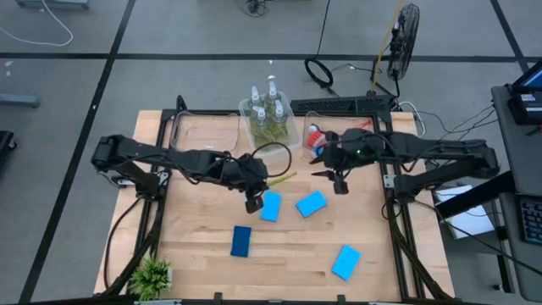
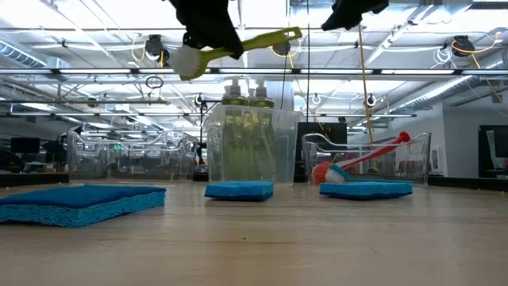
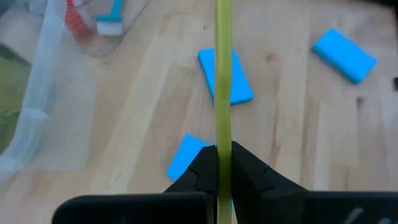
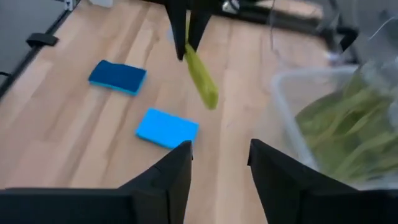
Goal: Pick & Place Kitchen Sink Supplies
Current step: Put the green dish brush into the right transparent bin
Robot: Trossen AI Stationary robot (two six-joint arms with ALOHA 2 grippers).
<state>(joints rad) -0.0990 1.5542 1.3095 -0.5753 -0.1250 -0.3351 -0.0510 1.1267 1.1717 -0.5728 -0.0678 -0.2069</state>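
A: Location of green brush (image 3: pixel 223 74)?
B: Clamped between closed fingers of left gripper (image 1: pixel 253 203), above table (image 1: pixel 203 254), near blue sponges (image 1: pixel 270 206).
A: Axis?
B: Handle extends from the fingers toward right gripper (image 4: pixel 219 163), fingers parted, empty.
A: View differences?
B: Low view alone shows white bristle head (image 2: pixel 184 62) behind the grip, handle tilted slightly upward.
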